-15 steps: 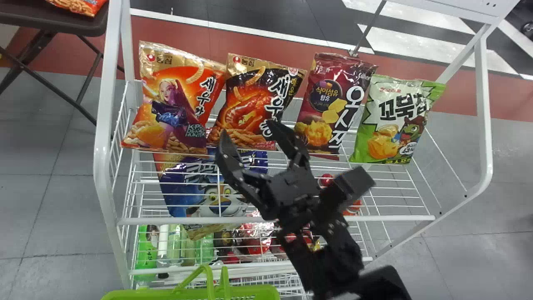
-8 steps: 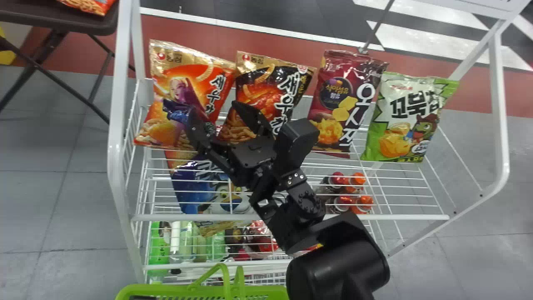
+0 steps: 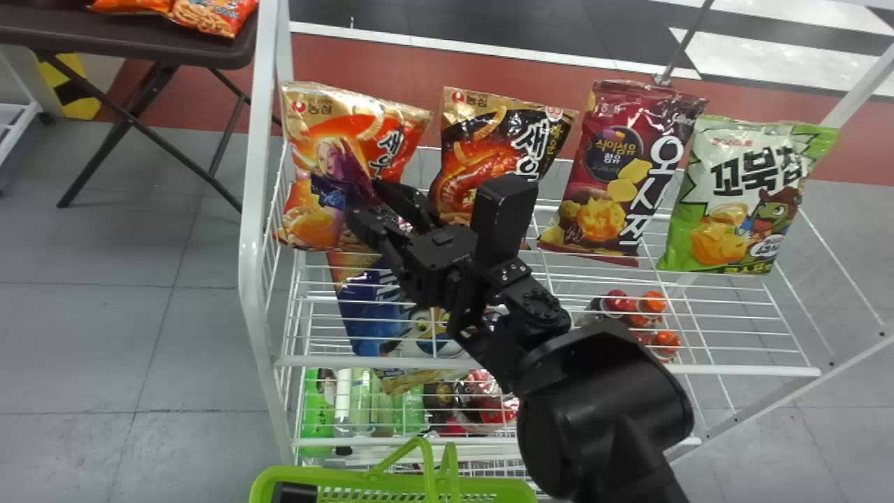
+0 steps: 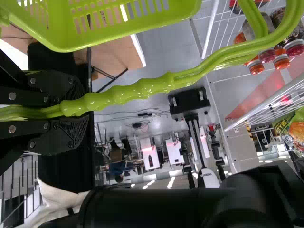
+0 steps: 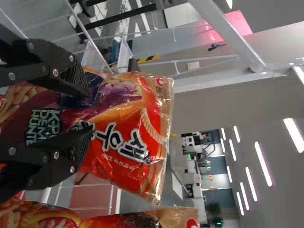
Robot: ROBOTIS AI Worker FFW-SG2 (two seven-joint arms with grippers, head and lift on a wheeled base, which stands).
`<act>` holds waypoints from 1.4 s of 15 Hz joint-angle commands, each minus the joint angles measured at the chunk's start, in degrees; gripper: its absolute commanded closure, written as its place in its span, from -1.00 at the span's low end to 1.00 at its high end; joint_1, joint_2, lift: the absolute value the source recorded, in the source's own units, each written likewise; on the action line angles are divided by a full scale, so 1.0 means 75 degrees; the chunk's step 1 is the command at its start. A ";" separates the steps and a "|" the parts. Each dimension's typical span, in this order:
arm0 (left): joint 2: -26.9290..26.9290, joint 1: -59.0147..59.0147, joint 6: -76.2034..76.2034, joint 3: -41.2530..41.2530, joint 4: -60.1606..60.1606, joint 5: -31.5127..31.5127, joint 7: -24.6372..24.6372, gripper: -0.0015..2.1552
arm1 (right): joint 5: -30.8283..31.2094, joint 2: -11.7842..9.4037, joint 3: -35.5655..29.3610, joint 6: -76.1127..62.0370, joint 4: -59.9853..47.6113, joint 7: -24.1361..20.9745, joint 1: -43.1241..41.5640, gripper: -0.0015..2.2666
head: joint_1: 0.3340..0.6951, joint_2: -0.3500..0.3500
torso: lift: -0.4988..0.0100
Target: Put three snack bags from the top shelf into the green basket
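Observation:
In the head view, my right gripper (image 3: 366, 198) is in front of the lower right part of the orange snack bag (image 3: 335, 161), leftmost on the top shelf. The right wrist view shows the gripper (image 5: 90, 110) open, its fingers apart over the orange bag's (image 5: 118, 137) printed front. To the bag's right stand a black-and-orange bag (image 3: 482, 157), a maroon bag (image 3: 604, 168) and a green-and-white bag (image 3: 740, 195). The green basket (image 3: 412, 483) is at the head view's bottom edge. My left gripper (image 4: 78, 107) is shut on the basket's handle (image 4: 142, 90).
White wire shelving (image 3: 257, 279) frames the bags, with a post just left of the orange one. Below are a blue bag (image 3: 367, 314), red-capped bottles (image 3: 616, 302) and green bottles (image 3: 318, 412). A dark table (image 3: 140, 45) with more orange bags stands at the back left.
The head view has swung left, shifting the shelf rightward in it. My right gripper has moved left from the black-and-orange bag to the orange bag, and the gap between its fingers has narrowed.

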 commanded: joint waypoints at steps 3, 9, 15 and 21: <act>0.0007 -0.0039 0.0005 0.0000 0.0000 0.0018 0.0025 0.99 | 0.0111 -0.0195 0.0001 0.0541 -0.0779 0.0197 0.0111 0.94 | 1.00 -0.53 | 0.76; -0.0005 -0.0062 -0.0019 0.0035 0.0082 0.0077 0.0002 0.99 | -0.0218 -0.0757 -0.0644 0.1971 -0.2842 0.0630 0.1142 0.94 | 1.00 -0.56 | 0.76; -0.0016 -0.0261 -0.0065 0.0129 0.0223 0.0264 -0.0045 0.99 | -0.1167 -0.1331 -0.2554 0.4783 -0.5642 0.0701 0.2596 0.96 | 1.00 -0.96 | 0.76; -0.0180 -0.0273 -0.0464 0.0445 0.0270 0.0464 -0.0092 0.99 | -0.2304 -0.1601 -0.5062 0.8580 -0.7506 0.1099 0.3240 0.96 | 1.00 -1.00 | 0.76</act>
